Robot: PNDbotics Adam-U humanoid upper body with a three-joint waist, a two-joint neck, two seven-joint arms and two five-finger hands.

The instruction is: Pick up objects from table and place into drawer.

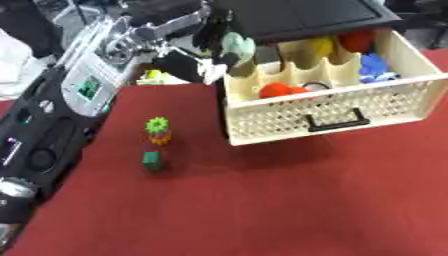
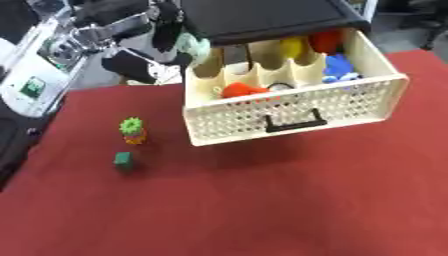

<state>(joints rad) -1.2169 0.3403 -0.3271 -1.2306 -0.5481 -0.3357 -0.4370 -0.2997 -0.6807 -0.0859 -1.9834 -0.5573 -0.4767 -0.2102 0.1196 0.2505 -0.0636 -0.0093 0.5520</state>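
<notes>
Here, the perforated cream drawer (image 1: pixel 332 107) holds rounded toys.

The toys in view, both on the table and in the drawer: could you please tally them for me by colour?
Green: 2, the gear-shaped toy and the small block on the red table
Orange or red: 2, toys in the drawer
Yellow: 1, toy in the drawer
Blue: 1, toy in the drawer
Pale green: 1, object in the left hand
Total: 7
</notes>
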